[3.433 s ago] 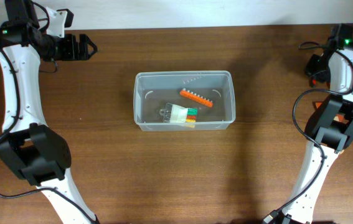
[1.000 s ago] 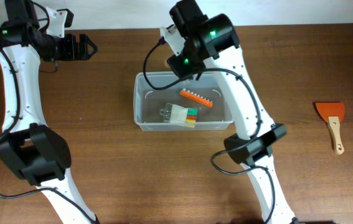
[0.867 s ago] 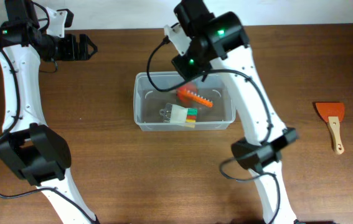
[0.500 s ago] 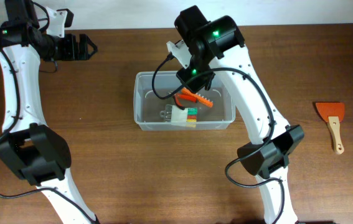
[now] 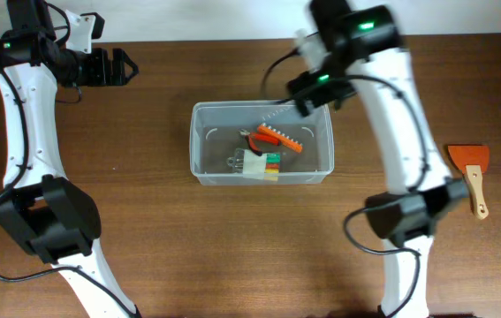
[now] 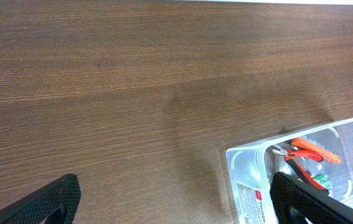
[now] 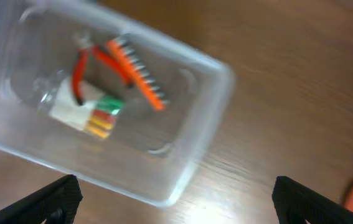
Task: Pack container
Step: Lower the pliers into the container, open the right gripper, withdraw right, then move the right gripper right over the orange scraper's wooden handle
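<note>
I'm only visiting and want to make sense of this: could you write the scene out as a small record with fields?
container: clear tub, mid table
inside it: orange comb-like tool; red-handled tool; white block with coloured ends
outside it: orange scraper, lying off to the right
left claw: open, empty, away from the tub
right claw: open, empty, over the tub

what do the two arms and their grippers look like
The left arm and right arm have white links, black joint housings and loose black cables, and the right arm has a green light near the wrist. The left gripper and right gripper are black, with textured fingers.
</note>
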You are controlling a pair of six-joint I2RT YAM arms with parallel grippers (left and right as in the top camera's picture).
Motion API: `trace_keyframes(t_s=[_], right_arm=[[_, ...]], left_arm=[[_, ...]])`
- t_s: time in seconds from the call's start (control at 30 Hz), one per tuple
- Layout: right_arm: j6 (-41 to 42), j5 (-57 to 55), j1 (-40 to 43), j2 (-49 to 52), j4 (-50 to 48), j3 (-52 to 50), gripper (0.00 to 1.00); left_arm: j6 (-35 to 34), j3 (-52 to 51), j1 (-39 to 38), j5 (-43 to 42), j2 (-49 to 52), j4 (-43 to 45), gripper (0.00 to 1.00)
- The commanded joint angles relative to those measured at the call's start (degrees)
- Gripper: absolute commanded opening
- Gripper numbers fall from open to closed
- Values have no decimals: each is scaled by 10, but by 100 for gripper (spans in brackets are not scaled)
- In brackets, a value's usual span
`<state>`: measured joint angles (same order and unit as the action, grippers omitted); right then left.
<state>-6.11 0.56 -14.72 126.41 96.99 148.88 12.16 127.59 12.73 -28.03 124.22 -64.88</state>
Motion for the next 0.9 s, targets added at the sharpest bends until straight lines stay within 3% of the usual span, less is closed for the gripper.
trace_keyframes(t_s=[0.0, 0.3, 0.47, 0.7, 0.87], right_arm=[[21, -12, 53, -98, 3, -11, 99], [-33, -12, 291, -248, 3, -257, 99], [-14, -13, 376, -246, 0, -267, 99], [-174, -13, 488, -218, -55, -267, 99], [-189, -15, 547, -156, -95, -267, 99]], left_arm=[[-5, 9, 2, 0, 0, 1, 99], [-5, 9, 2, 0, 0, 1, 99], [-5, 9, 2, 0, 0, 1, 99], [-5, 9, 2, 0, 0, 1, 99], [-5, 9, 2, 0, 0, 1, 99]])
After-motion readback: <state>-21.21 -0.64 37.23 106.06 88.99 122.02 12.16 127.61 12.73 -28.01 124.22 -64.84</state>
